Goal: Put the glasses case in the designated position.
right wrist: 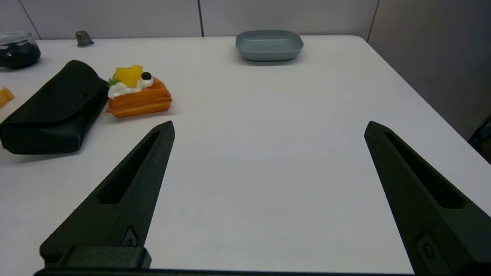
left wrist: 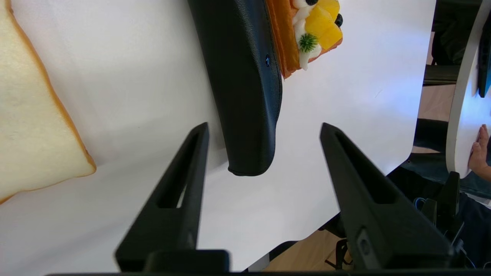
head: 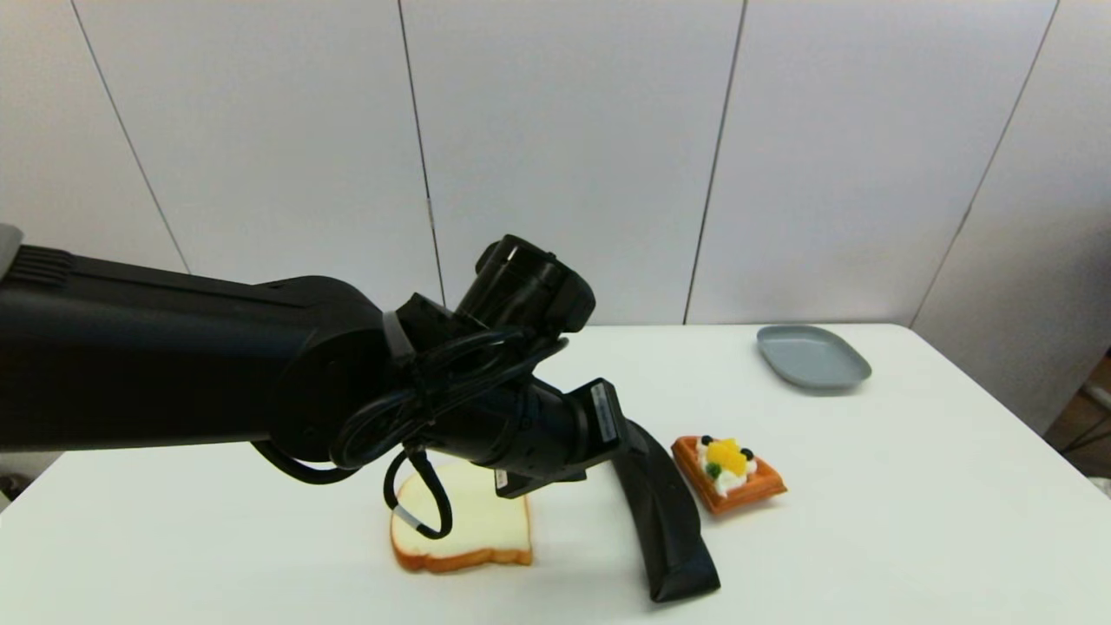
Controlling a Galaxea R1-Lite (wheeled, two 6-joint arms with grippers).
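glasses case (head: pixel 664 512): far end behind left arm (head: pixel 260 382) | bread slice (head: pixel 469 529): partly covered

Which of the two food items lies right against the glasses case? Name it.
The waffle topped with cream and fruit; it sits tight beside the glasses case. The bread slice lies apart, bare table between.

White worktop (head: pixel 911 521). Bread slice (head: pixel 473 525) lies flat near the front edge. Waffle (head: pixel 729 473) with cream, yellow fruit and dark berries sits right of it, well apart. Grey dish (head: pixel 811 356) at the far right. Dark jar (right wrist: pixel 17 50) and a small grey cone-shaped object (right wrist: pixel 83 38) at the far edge.
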